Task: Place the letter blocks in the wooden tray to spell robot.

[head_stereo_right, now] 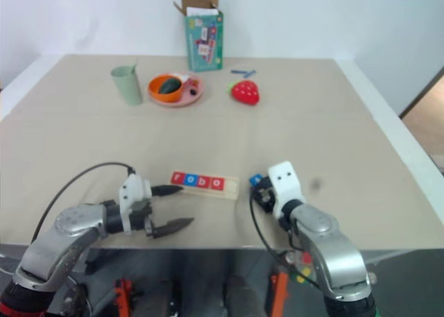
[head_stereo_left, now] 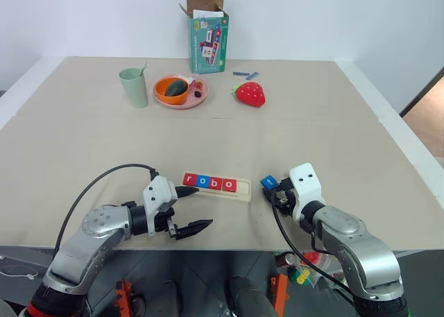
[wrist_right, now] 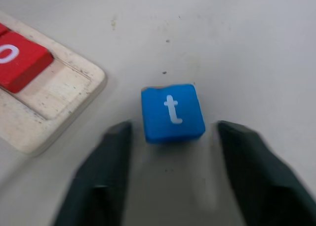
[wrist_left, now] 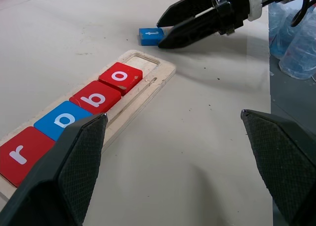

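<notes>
The wooden tray (head_stereo_left: pixel 243 191) lies near the table's front edge. It holds four letter blocks reading r, o, b, o: red r (head_stereo_left: pixel 189 180), blue o (head_stereo_left: pixel 202 182), red b (head_stereo_left: pixel 215 184) and red o (head_stereo_left: pixel 228 186). The slot at its right end is bare. A blue t block (wrist_right: pixel 173 112) lies flat on the table just right of the tray. My right gripper (wrist_right: pixel 170 132) is open, one finger on each side of the t block and neither touching it. Left of the tray, my left gripper (head_stereo_left: pixel 202 207) stands wide open and holds nothing.
At the back stand a green cup (head_stereo_left: pixel 134 87), an orange-pink plate (head_stereo_left: pixel 201 99) with a bowl on it, a red strawberry toy (head_stereo_left: pixel 250 93) and an open cardboard box (head_stereo_left: pixel 208 36). The table's front edge runs just below both grippers.
</notes>
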Action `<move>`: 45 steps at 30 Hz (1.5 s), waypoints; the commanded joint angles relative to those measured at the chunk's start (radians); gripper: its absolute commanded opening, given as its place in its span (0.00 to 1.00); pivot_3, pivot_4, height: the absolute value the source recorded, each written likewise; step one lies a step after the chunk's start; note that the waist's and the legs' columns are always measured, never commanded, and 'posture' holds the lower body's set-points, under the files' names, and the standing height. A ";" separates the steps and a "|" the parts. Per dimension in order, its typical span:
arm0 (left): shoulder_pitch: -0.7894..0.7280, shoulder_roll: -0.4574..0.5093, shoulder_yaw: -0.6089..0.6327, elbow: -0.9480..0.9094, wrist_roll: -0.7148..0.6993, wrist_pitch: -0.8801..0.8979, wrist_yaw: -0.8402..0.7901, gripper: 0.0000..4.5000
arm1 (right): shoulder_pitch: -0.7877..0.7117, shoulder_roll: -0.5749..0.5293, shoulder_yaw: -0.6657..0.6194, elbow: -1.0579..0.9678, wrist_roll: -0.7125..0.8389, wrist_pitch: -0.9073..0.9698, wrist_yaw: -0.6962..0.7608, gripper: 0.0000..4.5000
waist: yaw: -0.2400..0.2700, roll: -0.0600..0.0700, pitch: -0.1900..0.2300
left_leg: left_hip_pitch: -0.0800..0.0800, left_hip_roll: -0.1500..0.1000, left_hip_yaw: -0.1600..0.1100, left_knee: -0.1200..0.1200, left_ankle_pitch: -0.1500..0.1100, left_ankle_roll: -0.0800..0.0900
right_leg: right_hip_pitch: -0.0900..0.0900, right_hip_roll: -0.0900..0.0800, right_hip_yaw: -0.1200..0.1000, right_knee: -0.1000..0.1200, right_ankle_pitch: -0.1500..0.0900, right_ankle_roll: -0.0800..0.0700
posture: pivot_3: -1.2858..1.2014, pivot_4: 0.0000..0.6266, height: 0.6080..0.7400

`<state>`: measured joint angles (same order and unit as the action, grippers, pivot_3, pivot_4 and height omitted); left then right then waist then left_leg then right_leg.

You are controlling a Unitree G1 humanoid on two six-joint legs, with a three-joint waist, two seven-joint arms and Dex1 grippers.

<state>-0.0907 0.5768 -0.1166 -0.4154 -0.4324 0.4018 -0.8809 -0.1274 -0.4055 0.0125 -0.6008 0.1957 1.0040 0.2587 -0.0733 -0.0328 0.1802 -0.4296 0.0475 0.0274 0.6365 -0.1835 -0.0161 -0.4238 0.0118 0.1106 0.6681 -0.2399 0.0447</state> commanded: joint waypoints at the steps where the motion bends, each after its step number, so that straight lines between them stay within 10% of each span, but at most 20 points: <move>1: 0.001 0.012 0.002 -0.042 0.001 -0.005 -0.001 1.00 | -0.030 -0.008 -0.048 -0.074 0.012 0.012 -0.003 0.94 | 0.000 0.000 0.000 | 0.000 0.000 0.000 0.000 0.000 0.000 | 0.000 0.000 0.000 0.000 0.000 0.000 | 0.52 0.24 1.00; 7: 0.000 0.009 -0.011 -0.036 0.010 -0.012 -0.008 1.00 | -0.154 -0.182 -0.125 -0.028 0.169 0.038 0.247 0.99 | 0.000 0.000 0.000 | 0.000 0.000 0.000 0.000 0.000 0.000 | 0.000 0.000 0.000 0.000 0.000 0.000 | 0.52 0.24 1.00; 13: -0.024 -0.005 -0.027 -0.011 0.017 -0.031 -0.023 1.00 | -0.314 -0.456 0.031 0.355 0.141 -0.350 0.733 0.99 | -0.001 0.000 0.000 | 0.001 0.000 0.001 0.000 0.000 0.000 | 0.002 0.000 0.000 -0.002 0.000 0.000 | 0.52 0.24 1.00; 27: 0.007 -0.007 -0.016 -0.041 0.020 -0.036 -0.008 1.00 | -0.753 -0.264 0.224 1.395 -0.090 -1.272 1.213 0.99 | -0.006 0.001 0.001 | 0.002 0.000 0.000 -0.002 0.000 0.001 | 0.002 0.001 0.000 -0.002 0.003 0.005 | 0.52 0.24 1.00; 36: 0.038 0.002 -0.006 -0.057 0.019 -0.036 0.011 1.00 | -0.787 -0.232 0.203 1.509 -0.119 -1.352 1.291 0.39 | -0.002 0.001 0.001 | 0.002 -0.001 0.000 -0.001 0.000 0.000 | 0.003 -0.001 0.000 -0.002 0.004 0.004 | 0.52 0.24 1.00; 45: 0.027 0.000 -0.018 -0.039 0.024 -0.041 0.001 1.00 | -0.792 -0.248 0.179 1.432 -0.076 -1.191 1.331 0.39 | -0.002 0.001 0.001 | 0.004 0.000 0.001 -0.001 0.002 0.001 | 0.004 0.000 0.000 -0.001 0.004 0.000 | 0.52 0.24 1.00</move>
<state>-0.0527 0.5706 -0.1481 -0.4376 -0.4089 0.3858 -0.8781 -0.8883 -0.6352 0.2210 0.8699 0.0944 -0.2178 1.5225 -0.0755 -0.0316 0.1816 -0.4257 0.0471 0.0283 0.6358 -0.1818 -0.0156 -0.4202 0.0115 0.1106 0.6670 -0.2361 0.0443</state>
